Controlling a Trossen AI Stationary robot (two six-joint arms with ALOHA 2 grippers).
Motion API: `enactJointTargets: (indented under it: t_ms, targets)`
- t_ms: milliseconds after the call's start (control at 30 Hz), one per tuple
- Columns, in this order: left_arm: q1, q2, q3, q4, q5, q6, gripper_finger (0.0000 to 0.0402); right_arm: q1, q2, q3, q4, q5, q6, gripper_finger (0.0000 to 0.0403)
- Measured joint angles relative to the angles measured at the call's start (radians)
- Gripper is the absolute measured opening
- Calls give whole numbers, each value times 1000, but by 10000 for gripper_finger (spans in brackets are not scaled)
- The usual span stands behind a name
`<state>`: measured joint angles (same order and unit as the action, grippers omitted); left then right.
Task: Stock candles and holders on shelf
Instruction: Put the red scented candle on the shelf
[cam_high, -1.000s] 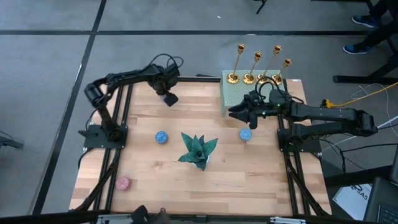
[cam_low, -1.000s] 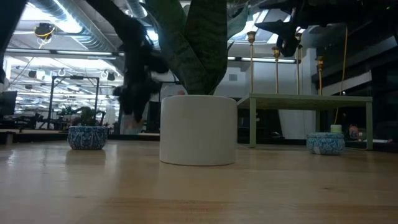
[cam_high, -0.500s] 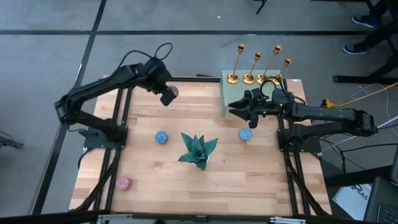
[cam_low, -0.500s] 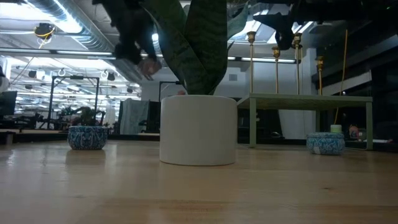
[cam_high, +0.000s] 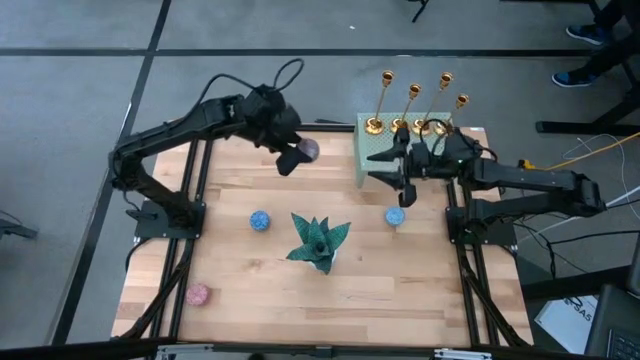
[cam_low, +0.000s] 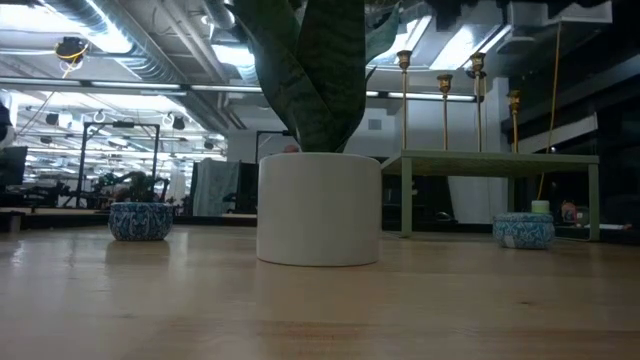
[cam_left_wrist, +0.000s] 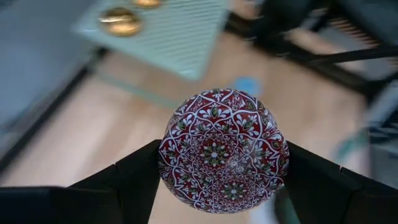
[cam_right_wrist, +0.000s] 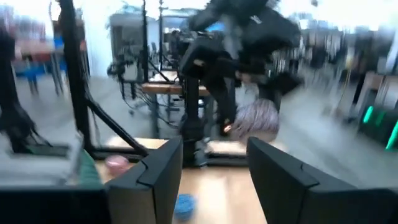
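Red-and-white patterned candle (cam_left_wrist: 222, 150) clamped across its rim in left hand (cam_high: 297, 156), aloft left of the green shelf (cam_high: 385, 159); probably light, stiff, smooth-sided, best pinched across the widest part; right hand (cam_high: 400, 178) half open, empty, above shelf's near edge.

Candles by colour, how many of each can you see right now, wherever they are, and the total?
Blue candles: 2, one left of the plant, one in front of the shelf.
Pink candle: 1, at the table's near left corner.
Red-and-white patterned candle: 1, held in the left claw.
Total: 4
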<state>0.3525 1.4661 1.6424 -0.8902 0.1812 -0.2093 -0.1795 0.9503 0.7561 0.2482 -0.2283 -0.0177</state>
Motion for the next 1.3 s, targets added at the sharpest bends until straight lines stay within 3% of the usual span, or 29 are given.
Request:
enactJointTargets:
  t_ms: [167,333,567,733,900,1300]
  targets:
    - [0,77,98,-3,232,-64,285,46,94,114,2,0,-315,184]
    - [-18,110,127,-8,380,-75,285,65,211,241,-79,0,-427,184]
    - [-51,111,127,-77,371,-72,285,67,363,408,-276,-8,-434,184]
    - [-77,111,127,-84,371,-28,286,67,441,484,-302,-67,-436,184]
    - [-97,111,127,-109,372,-5,288,67,474,515,-328,-131,-436,184]
    - [-97,111,127,-140,389,-15,289,80,480,517,-345,-132,-510,184]
